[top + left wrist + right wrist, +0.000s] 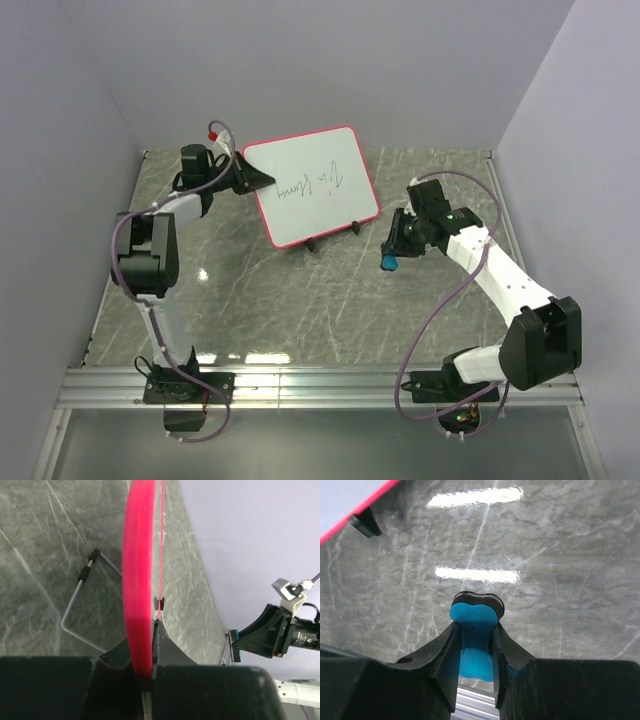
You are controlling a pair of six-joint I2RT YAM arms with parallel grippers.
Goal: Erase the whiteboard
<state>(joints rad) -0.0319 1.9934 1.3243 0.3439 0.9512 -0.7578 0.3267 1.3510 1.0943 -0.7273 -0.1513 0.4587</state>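
Note:
The whiteboard (315, 185), white with a red-pink frame and dark scribbles on it, stands tilted on two black feet at the back middle of the table. My left gripper (252, 176) is shut on its left edge; the left wrist view shows the red frame (137, 580) edge-on between the jaws. My right gripper (392, 252) is shut on a blue eraser (474, 640) with a black felt face, held above the table to the right of the board. The board's corner and one foot (365, 522) show at the top left of the right wrist view.
The grey marble tabletop (300, 300) is walled by lilac panels at the back and sides. A wire stand leg (75, 607) of the board rests on the table behind it. An aluminium rail (320, 385) runs along the near edge by the arm bases.

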